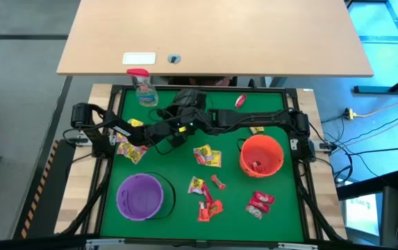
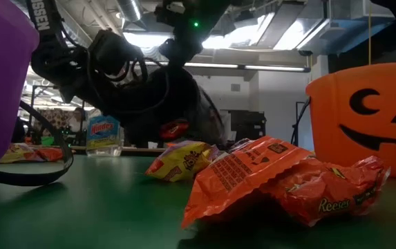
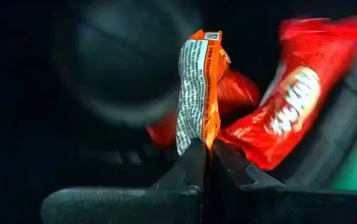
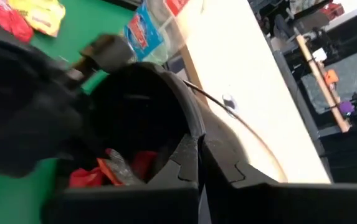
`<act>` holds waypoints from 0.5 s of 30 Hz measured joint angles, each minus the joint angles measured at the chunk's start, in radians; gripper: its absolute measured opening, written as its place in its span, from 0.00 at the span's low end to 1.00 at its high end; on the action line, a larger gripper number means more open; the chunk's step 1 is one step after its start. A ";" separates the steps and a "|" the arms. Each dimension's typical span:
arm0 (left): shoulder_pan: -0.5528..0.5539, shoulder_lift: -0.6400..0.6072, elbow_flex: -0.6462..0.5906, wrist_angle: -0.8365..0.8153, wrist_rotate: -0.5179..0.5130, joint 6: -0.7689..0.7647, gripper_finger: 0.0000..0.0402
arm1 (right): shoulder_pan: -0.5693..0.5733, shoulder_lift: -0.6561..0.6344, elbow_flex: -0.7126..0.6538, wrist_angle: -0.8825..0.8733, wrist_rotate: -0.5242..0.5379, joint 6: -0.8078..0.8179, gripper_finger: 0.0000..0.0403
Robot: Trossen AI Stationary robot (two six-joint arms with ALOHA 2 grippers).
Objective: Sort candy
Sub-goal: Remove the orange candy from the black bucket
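Orange packet (image 3: 198, 93) pinched in my left gripper (image 3: 208, 152), fingers closed on its crimped end; light, crinkly, slippery. Right gripper (image 4: 198, 165) closed on black bucket (image 4: 138, 106) rim.

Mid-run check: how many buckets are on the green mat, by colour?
Purple bucket: 1
Orange bucket: 1
Black bucket: 1
Total: 3
The left gripper holds an orange candy packet inside the black bucket; the right gripper grips its rim.

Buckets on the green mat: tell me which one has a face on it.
The orange plastic bucket at the mat's right side: the low view shows a black jack-o'-lantern face on it. The purple bucket and the black bucket show none.
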 joint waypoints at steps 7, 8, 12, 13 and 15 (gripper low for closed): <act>-0.065 -0.080 0.001 -0.014 -0.083 -0.016 0.00 | -0.044 0.000 0.000 -0.018 -0.031 0.033 0.00; -0.074 -0.100 0.001 -0.029 -0.092 -0.016 0.00 | -0.050 0.000 0.000 -0.019 -0.032 0.034 0.00; -0.108 -0.176 0.001 -0.081 -0.133 -0.017 0.00 | -0.068 0.000 0.000 -0.023 -0.039 0.039 0.00; -0.116 -0.194 0.001 -0.091 -0.139 -0.018 0.00 | -0.074 0.000 0.000 -0.026 -0.042 0.047 0.00; -0.131 -0.228 0.001 -0.115 -0.158 -0.018 0.00 | -0.084 0.000 0.000 -0.030 -0.051 0.057 0.00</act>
